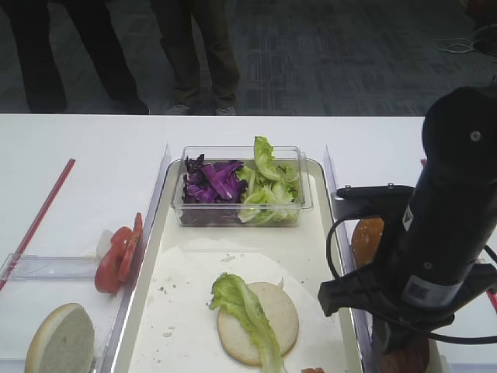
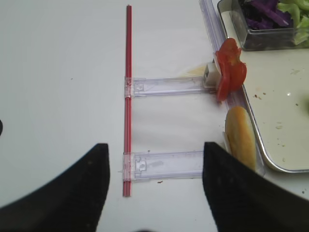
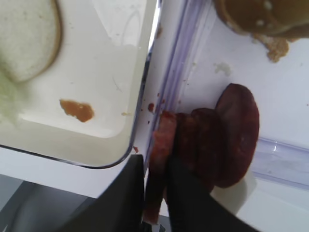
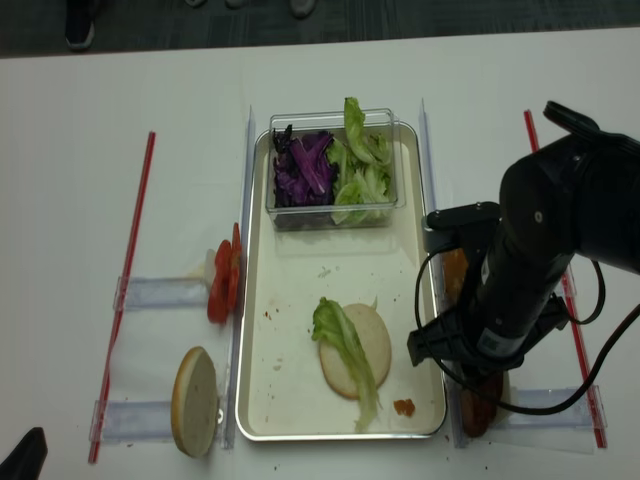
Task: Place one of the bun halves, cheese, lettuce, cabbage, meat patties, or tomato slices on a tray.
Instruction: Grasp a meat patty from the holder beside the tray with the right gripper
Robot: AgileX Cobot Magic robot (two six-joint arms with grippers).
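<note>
Clamping the nearest flat reddish-brown meat patty [image 3: 161, 150] by its upright edge, the right gripper's [image 3: 155, 193] jaws pinch it. It looks soft, greasy, tearable, so grip gently. The left gripper's [image 2: 154, 188] jaws stand apart, empty.

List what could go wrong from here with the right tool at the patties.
1. The right tool pinches the end meat patty by its thin edge; it could slip or tear on lifting.
2. The neighbouring patties lean against it and may tip or be dragged along.
3. The tray rim is close; a low carry could clip it.
</note>
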